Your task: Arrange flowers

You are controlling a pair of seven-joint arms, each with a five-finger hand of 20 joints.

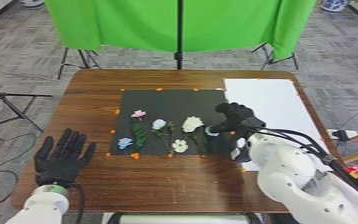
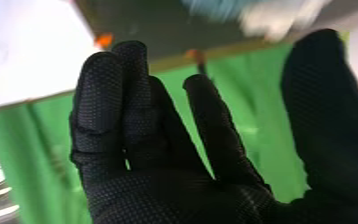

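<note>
At the near left of the brown bench (image 1: 158,190), the left hand (image 1: 58,163) lies palm-flat in look, fingers straight and fanned a little, holding nothing, beside a dark mat (image 1: 158,97). On the mat, left to right, are a blue flower (image 1: 125,143) near the left edge, a pink flower (image 1: 138,114) farther off, a pale blossom (image 1: 159,124), a small white flower (image 1: 179,146) at the near side, a large cream flower (image 1: 192,124), and a light blue flower (image 1: 212,131) close to the right hand (image 1: 236,118). That hand is over the mat's right side, spread, its fingers extended and its thumb wide apart, gripping nothing. The stems lie close together, so if the right hand sweeps left or closes too broadly, it could drag a neighbour along or knock the row askew. A thin stem could also slip past thick gloved fingers, and pressing down too hard might crush petals. Small orange markers (image 1: 159,89) dot the mat's border; a blossom pulled sideways might end up across it. Farther right, a white sheet (image 1: 269,100) reaches toward the bench's right edge, with the right arm (image 1: 286,160) crossing its near part. The sheet's far half seems the easiest room for moving, while the flowers leave narrow gaps for fingers. Beyond the far edge hangs a green curtain (image 1: 246,20).
</note>
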